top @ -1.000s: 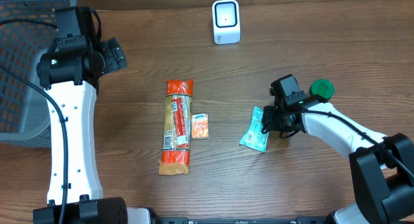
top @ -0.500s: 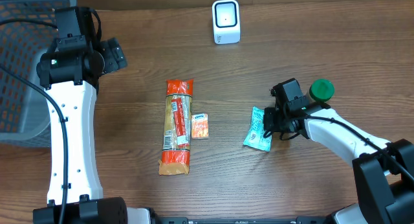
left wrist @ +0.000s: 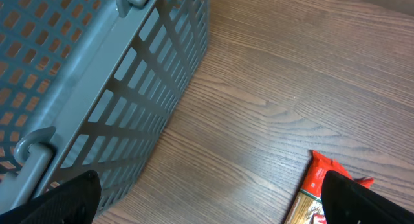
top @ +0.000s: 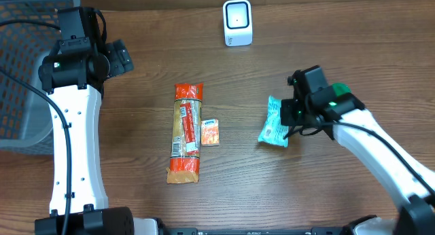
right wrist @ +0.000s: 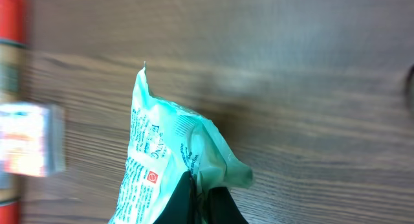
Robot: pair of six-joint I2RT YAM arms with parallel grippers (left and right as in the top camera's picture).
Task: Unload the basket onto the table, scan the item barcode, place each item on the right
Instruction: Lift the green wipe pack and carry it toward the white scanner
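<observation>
Since a second ago the right gripper [top: 291,115] has carried the small teal plastic packet [top: 273,123] farther up the table. The left gripper [top: 121,57] gapes empty beside the grey slatted basket [left wrist: 97,88]. The packet's long axis runs near-to-far. Its right edge is hidden in clamped fingers [right wrist: 202,201], and its print is clear.

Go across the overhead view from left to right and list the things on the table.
gray basket → long orange packet → small orange sachet → white scanner → teal packet, pinched in the jaws of the right gripper
</observation>
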